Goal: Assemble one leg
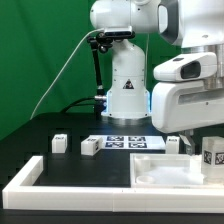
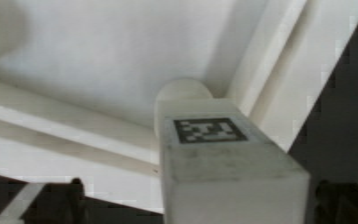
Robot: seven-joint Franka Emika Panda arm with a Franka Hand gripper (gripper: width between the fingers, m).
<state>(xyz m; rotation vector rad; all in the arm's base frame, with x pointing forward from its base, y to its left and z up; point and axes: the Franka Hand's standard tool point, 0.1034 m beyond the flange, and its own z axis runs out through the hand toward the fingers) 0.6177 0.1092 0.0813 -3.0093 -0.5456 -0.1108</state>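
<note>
Hand point(image 1: 207, 147) open around leg point(image 2: 220, 165) above white panel point(image 1: 165, 172) | black table point(image 1: 90, 168) | green backdrop point(image 1: 40, 50)

The marker board point(image 1: 126, 142) – white panel point(image 1: 160, 172), border frame point(image 1: 28, 176) near.

Arm point(image 1: 125, 80) sits on its base at the back, goes up and loops over to the exterior view's right, wrist pointing down. Gripper point(image 1: 207, 150) hangs low there. Its fingers are mostly hidden, but it looks open around the leg point(image 1: 213, 155).
</note>
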